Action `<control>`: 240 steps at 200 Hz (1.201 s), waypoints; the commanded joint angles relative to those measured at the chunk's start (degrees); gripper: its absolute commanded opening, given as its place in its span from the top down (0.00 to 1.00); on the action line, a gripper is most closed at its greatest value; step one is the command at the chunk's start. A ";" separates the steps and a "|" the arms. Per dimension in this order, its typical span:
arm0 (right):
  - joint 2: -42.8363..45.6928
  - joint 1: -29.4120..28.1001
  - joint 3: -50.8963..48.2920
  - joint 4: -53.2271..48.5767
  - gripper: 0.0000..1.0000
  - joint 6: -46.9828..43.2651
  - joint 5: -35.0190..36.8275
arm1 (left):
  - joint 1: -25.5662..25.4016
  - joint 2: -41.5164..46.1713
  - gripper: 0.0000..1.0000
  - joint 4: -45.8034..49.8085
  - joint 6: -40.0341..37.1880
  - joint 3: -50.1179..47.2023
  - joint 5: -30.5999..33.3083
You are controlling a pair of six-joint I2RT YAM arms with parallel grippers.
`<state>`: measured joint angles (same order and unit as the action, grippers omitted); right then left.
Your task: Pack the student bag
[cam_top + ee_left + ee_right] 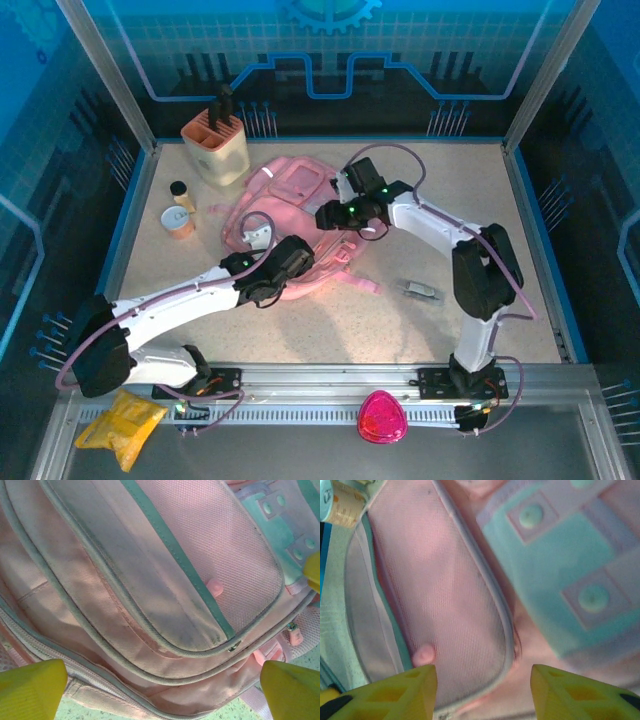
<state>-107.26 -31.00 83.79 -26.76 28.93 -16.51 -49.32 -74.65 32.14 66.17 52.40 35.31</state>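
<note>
Yellow fingers [30,692] of the left gripper [160,697] are spread wide and hold nothing. They hang just over the student bag [150,580], near its lower edge. That pink bag lies flat in the middle of the table [330,335]. On the right, the right gripper [482,692] is half open, empty, over a bag pocket. Bare table lies in front and to the right, by a small gray thing [419,290]. I count one bag, two grippers and one beige holder [218,148] at the back left.
</note>
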 commanded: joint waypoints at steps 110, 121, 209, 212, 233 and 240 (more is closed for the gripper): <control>-1.65 -2.20 -1.52 6.37 1.00 4.96 -7.62 | -3.20 -2.80 0.01 -3.71 7.08 -0.33 -1.33; 0.25 -2.60 -3.15 9.23 1.00 7.11 -8.94 | -3.79 -3.89 0.01 -2.57 9.32 0.25 -0.80; 8.10 -5.29 -12.51 24.14 1.00 21.47 -10.65 | -5.88 -7.01 0.01 1.70 24.11 0.99 3.19; 8.20 -5.37 -12.77 24.77 1.00 21.90 -10.77 | -5.88 -7.00 0.01 1.43 24.28 0.81 3.34; 8.48 -5.38 -14.44 27.84 1.00 24.50 -11.44 | -5.68 -7.16 0.01 4.07 25.81 1.75 5.73; 8.52 -5.38 -14.44 28.14 1.00 24.83 -11.36 | -5.57 -7.45 0.01 6.31 26.76 2.52 6.46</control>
<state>-102.28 -34.87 69.41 -6.42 49.69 -23.29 -54.92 -81.49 32.58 88.31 53.10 37.12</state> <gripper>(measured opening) 0.038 0.993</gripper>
